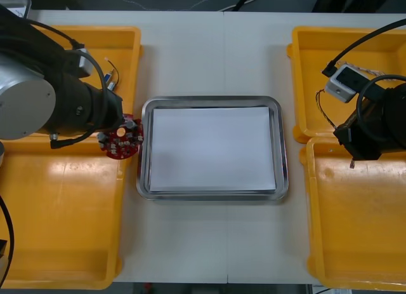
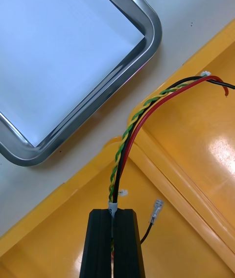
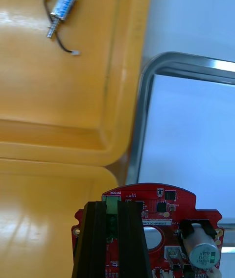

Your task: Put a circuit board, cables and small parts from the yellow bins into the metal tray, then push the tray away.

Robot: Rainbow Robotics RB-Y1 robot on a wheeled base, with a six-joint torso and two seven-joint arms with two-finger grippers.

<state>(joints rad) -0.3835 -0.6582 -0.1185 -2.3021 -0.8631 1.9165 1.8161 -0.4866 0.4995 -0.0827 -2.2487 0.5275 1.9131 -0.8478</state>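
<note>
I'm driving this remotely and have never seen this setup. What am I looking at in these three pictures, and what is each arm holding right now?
This is a two-armed robot working at a light table. The wide picture looks down from above the arms; the two upright pictures come from cameras on each wrist, with that arm's black fingers rising from the bottom. On the table sits a metal tray, white inside and holding nothing yet, with two yellow bins at each side. The left gripper is shut on a round red circuit board, held beside the tray's left rim. The right gripper is shut on a cable bundle of red, black and twisted yellow-green wires, over the right bins. In the far left bin lie small metal parts.
</note>
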